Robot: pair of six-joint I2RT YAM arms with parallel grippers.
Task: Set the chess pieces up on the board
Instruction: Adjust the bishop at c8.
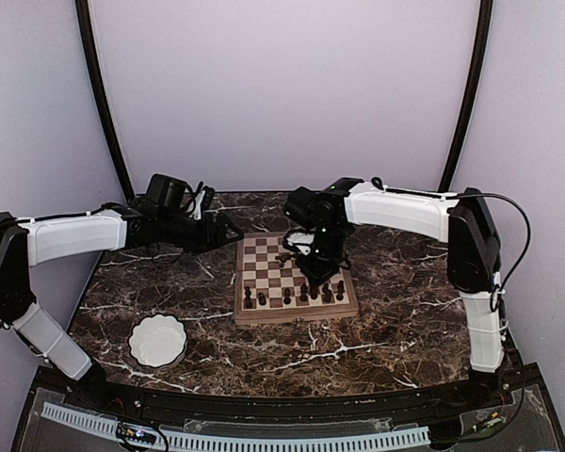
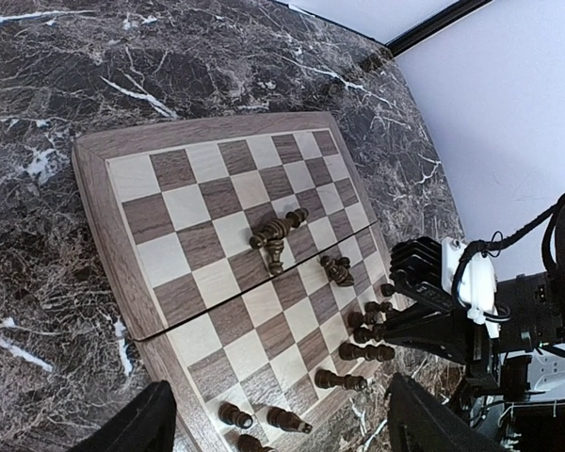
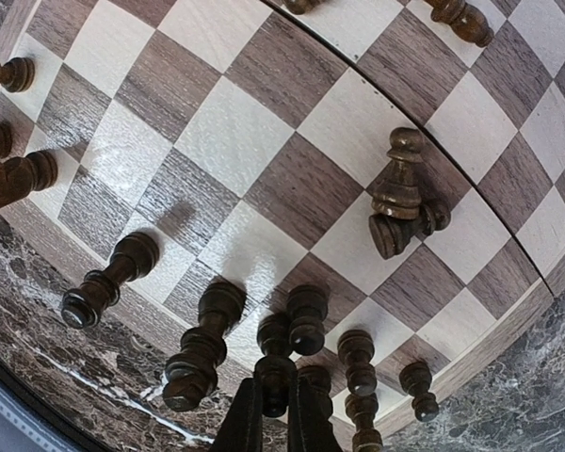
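The square wooden chessboard with tan and dark brown checks [image 1: 295,316] is seen lying on the dark marbled worktop [image 1: 405,311]. A row of small dark brown chess pieces [image 1: 287,296] is stood along its near edge. A few toppled pieces [image 2: 275,235] are left near its middle. One dark piece of that row [image 3: 275,363] is pinched between the closed jaws of the right gripper [image 3: 275,414]. The left gripper [image 1: 232,229] is held beside the board's far left corner, jaws spread wide and empty.

The board [image 1: 297,317], a square wooden chessboard with tan and dark brown checks and a light rim, lay flat at the centre of the top view. Most of the dark chess pieces [image 1: 287,296] stood upright in a row along its lower edge. A few toppled pieces [image 2: 278,235] lay near its middle.
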